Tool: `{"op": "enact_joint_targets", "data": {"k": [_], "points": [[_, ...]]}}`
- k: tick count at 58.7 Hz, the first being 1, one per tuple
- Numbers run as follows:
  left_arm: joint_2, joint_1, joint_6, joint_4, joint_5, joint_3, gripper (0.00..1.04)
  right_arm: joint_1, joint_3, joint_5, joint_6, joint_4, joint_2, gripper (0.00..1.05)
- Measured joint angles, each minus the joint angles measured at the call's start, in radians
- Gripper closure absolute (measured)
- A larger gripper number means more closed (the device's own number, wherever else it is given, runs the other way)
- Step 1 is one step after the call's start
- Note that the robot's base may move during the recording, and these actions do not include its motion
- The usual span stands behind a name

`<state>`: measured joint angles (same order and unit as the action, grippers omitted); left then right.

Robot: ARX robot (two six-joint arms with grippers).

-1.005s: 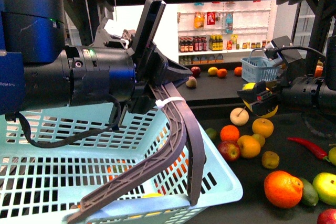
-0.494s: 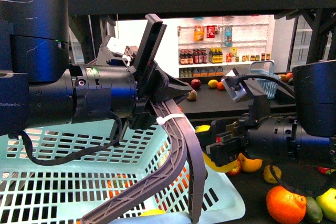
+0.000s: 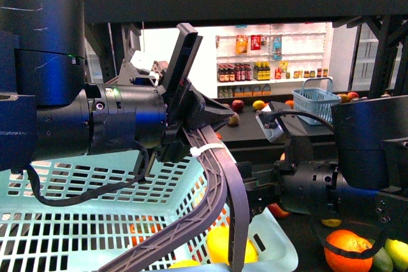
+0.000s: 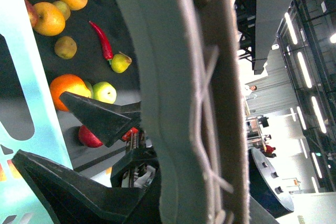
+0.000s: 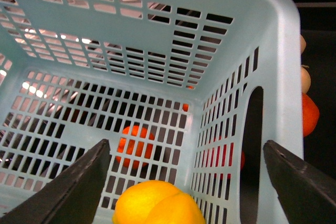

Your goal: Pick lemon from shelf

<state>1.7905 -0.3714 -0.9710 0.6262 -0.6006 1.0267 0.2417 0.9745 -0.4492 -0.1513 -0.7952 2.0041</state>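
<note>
Yellow lemon point(image 5: 157, 205) sits just under my wide-open right claw point(image 5: 184, 145), untouched, inside the basket point(image 5: 289, 77). My left claw point(image 3: 197, 122) is clamped on the handle point(image 3: 220, 183). The drop looks done; next, lift the right claw clear of the basket.

One large pale basket point(image 5: 290, 51), one small blue basket point(image 3: 317, 103), two lemons point(image 5: 157, 205).

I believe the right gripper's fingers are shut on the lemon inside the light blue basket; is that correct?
Not quite: the right wrist view shows the right gripper with fingers wide open, not touching the lemon inside the light blue basket.
</note>
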Motion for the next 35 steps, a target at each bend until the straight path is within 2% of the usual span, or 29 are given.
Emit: {"op": "enact_joint_targets", "data": {"k": [4, 14, 21, 32, 33, 35], "points": [[0.000, 0.000, 0.000, 0.000, 0.002, 0.000, 0.98, -0.016, -0.001, 0.012, -0.010, 0.005, -0.025, 0.06], [0.000, 0.000, 0.000, 0.000, 0.002, 0.000, 0.98, -0.100, -0.084, 0.122, 0.103, 0.005, -0.216, 0.07], [0.000, 0.000, 0.000, 0.000, 0.002, 0.000, 0.98, -0.181, -0.215, 0.134, 0.180, 0.066, -0.444, 0.07], [0.000, 0.000, 0.000, 0.000, 0.002, 0.000, 0.98, -0.334, -0.470, 0.114, 0.186, 0.202, -0.859, 0.07], [0.000, 0.000, 0.000, 0.000, 0.002, 0.000, 0.98, -0.340, -0.483, 0.124, 0.183, 0.214, -0.884, 0.08], [0.000, 0.000, 0.000, 0.000, 0.002, 0.000, 0.98, -0.352, -0.537, 0.210, 0.174, 0.271, -0.990, 0.14]]}}
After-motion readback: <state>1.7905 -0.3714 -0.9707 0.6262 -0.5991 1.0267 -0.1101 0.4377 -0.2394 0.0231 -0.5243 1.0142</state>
